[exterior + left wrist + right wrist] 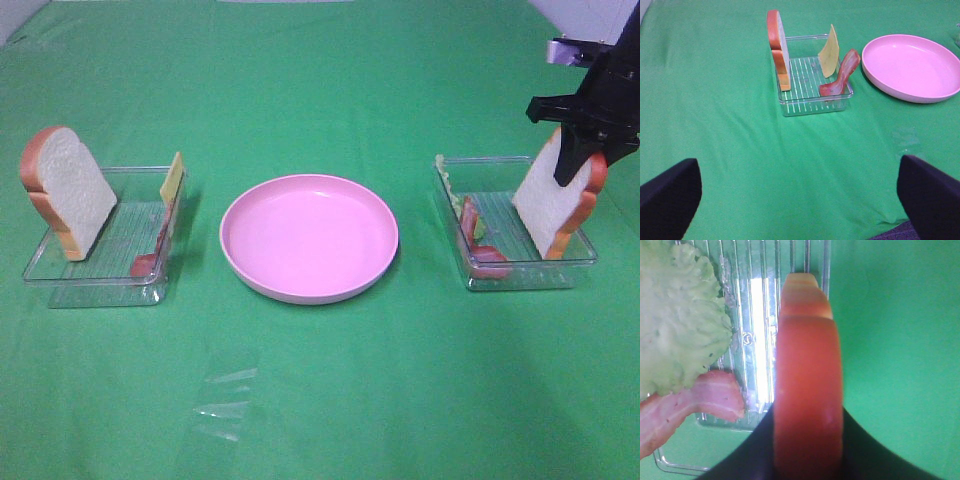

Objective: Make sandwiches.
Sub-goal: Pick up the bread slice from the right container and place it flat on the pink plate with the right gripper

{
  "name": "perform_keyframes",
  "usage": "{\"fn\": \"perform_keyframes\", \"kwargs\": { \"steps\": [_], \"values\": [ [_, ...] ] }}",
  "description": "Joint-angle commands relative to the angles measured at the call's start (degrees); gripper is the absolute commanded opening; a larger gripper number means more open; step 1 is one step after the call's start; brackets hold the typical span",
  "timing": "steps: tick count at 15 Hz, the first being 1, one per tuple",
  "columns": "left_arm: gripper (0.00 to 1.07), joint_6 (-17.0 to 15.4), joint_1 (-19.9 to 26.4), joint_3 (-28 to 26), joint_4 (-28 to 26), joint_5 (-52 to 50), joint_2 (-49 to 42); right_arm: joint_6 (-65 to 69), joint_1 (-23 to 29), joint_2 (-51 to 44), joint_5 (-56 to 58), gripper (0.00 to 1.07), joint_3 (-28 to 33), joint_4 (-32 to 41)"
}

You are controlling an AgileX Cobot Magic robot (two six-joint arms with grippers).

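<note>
Right wrist view shows our right claw (807,452) pinching the top crust of the bread slice (807,365), which stands in the right tray (760,300). We fear the narrow hold lets it swing or slip when lifted. Our left claw (800,195) hangs wide open, empty.

The right tool (807,457) clasps the bread slice (807,385) edge-on, beside lettuce (675,325) and bacon (695,405) in the clear tray (760,295).

The green cloth (320,400) is matt, the pink plate (310,240) glossy, the trays (100,285) clear ribbed plastic.
</note>
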Motion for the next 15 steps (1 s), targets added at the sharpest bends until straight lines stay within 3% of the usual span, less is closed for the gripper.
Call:
{"fn": "perform_keyframes", "kwargs": {
  "steps": [1, 4, 12, 13, 14, 15],
  "values": [
    [0.98, -0.1, -0.3, 0.2, -0.6, -0.6, -0.2, -0.1, -0.1, 0.1, 4.4, 0.00, -0.1, -0.1],
    [0.98, -0.1, -0.3, 0.2, -0.6, -0.6, -0.2, 0.2, -0.1, -1.7, 5.7, 0.00, -0.1, 0.7],
    [0.98, -0.1, -0.3, 0.2, -0.6, -0.6, -0.2, 3.2, 0.0, -17.6, 7.2, 0.00, 1.4, 6.5],
    [0.98, -0.1, -0.3, 0.2, -0.6, -0.6, -0.2, -0.3, 0.0, -24.4, 5.2, 0.00, 6.1, 14.8],
    [0.98, -0.1, -0.3, 0.2, -0.6, -0.6, -0.2, -1.3, 0.0, -25.7, 3.9, 0.00, 7.4, 17.4],
    [0.98, -0.1, -0.3, 0.2, -0.6, -0.6, -0.2, -4.2, 0.0, -28.8, 1.1, 0.00, 11.2, 24.4]
  ]
}}
